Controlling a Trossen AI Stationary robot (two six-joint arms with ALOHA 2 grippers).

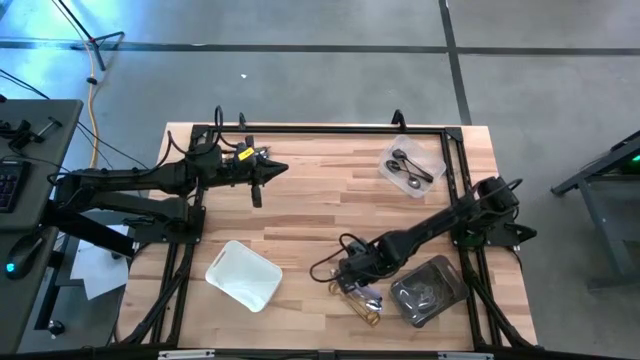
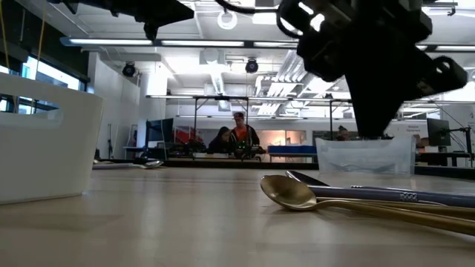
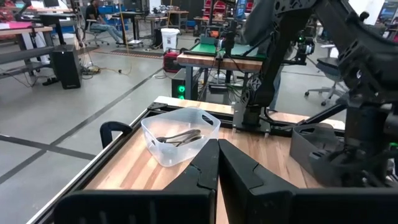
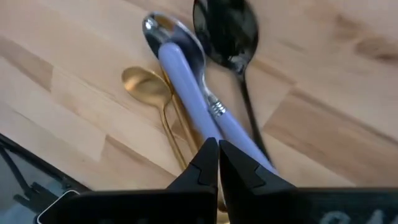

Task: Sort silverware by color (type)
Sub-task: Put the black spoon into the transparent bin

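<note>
Remaining unsorted on the worktop (image 1: 300, 200) are, among others, several pieces beneath the right tool (image 4: 217, 152), clenched and empty: gold ones (image 4: 144, 85), silver ones (image 4: 171, 37), one black spoon (image 4: 227, 28). Two dark pieces are held in the far tray (image 1: 385, 170), several in the grey tray (image 1: 450, 295); the white tray (image 1: 243, 275) appears empty. The left tool (image 3: 217, 155) is kept clenched, idle.

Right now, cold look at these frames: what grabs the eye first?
The right gripper, shut, hangs low over a small heap of loose silverware at the wooden table's near edge: gold pieces, shiny silver pieces with pale lilac handles and a glossy black spoon. The left gripper waits, shut, over the table's far left part, and an empty white plastic tray sits near the front left.
</note>
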